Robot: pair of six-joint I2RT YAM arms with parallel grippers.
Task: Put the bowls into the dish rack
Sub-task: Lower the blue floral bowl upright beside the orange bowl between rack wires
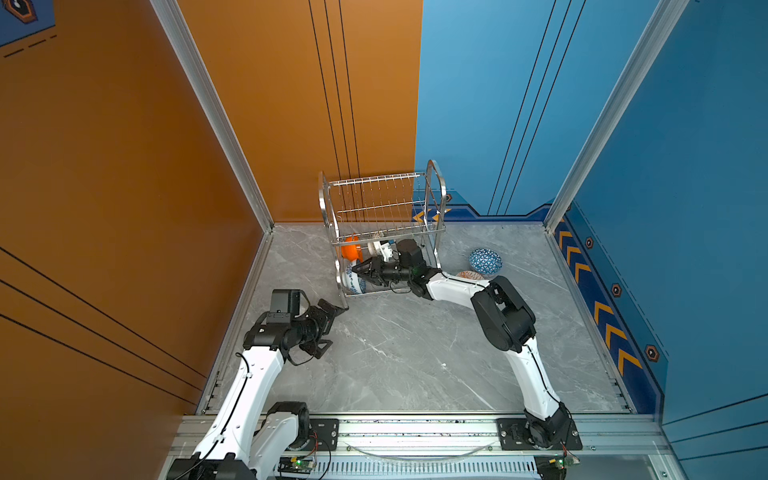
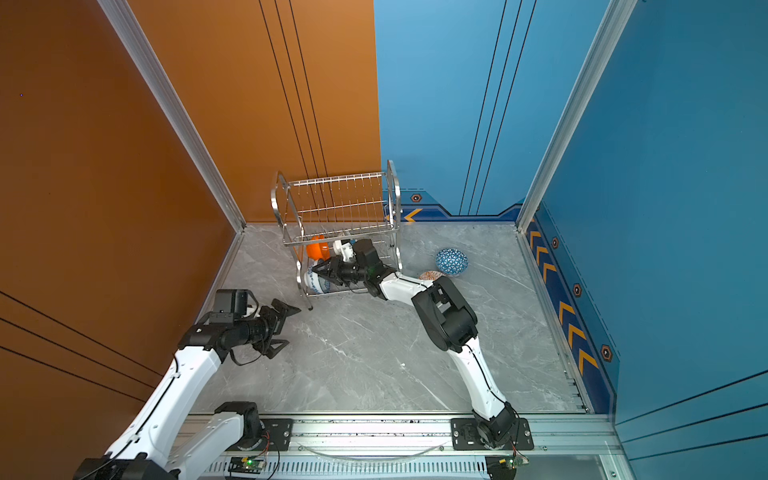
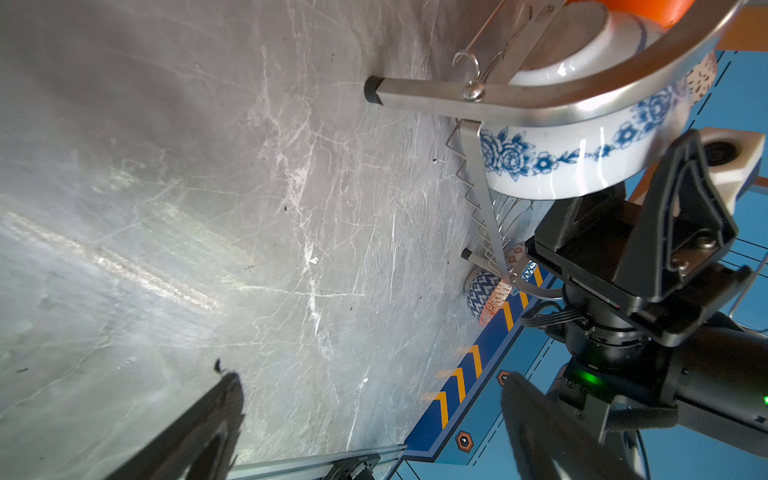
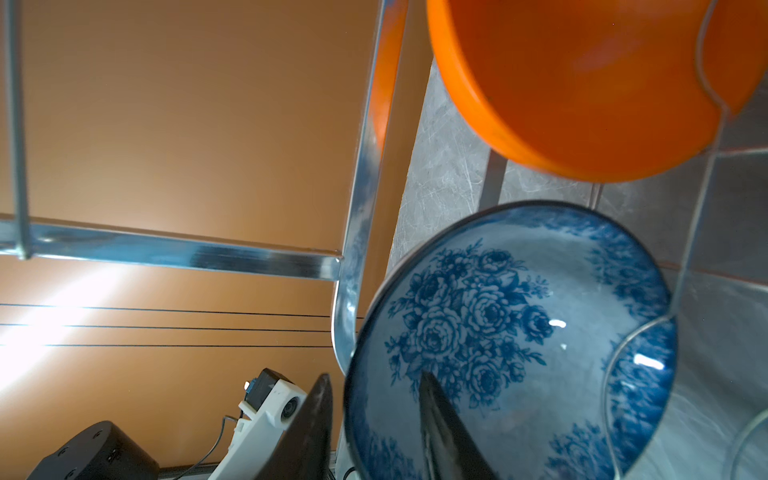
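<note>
Rail (image 1: 415, 432) along the bottom edge carries both arm bases. Behind it is the grey marble counter (image 1: 415, 361), boxed in by aluminium posts. Room: orange wall (image 1: 104, 166) at left of frame, blue wall (image 1: 706, 166) at right, back wall split orange/blue.

At centre of frame, near the back wall, stands the dish rack (image 1: 376, 181). On its lower shelf the floral bowl (image 4: 498, 332) stands on edge at the left end, with the orange bowl (image 4: 582, 83) on edge just behind it. Loose on the counter right of the rack is the triangle bowl (image 1: 485, 261). Just beside that, the orange-white bowl (image 1: 469, 274) is half hidden by the right arm.

Pose of the right arm: elbow raised right of centre, forearm running left into the lower tier. The right end effector (image 1: 359, 268) is released. Right wrist view shows one finger inside the floral bowl and one outside, with gaps to the rim.

Pose of the left arm: it reaches up from lower left. The left end effector (image 1: 328, 328) is spread wide and empty over the counter, its upper fingertip just beside the rack's near-left leg.
</note>
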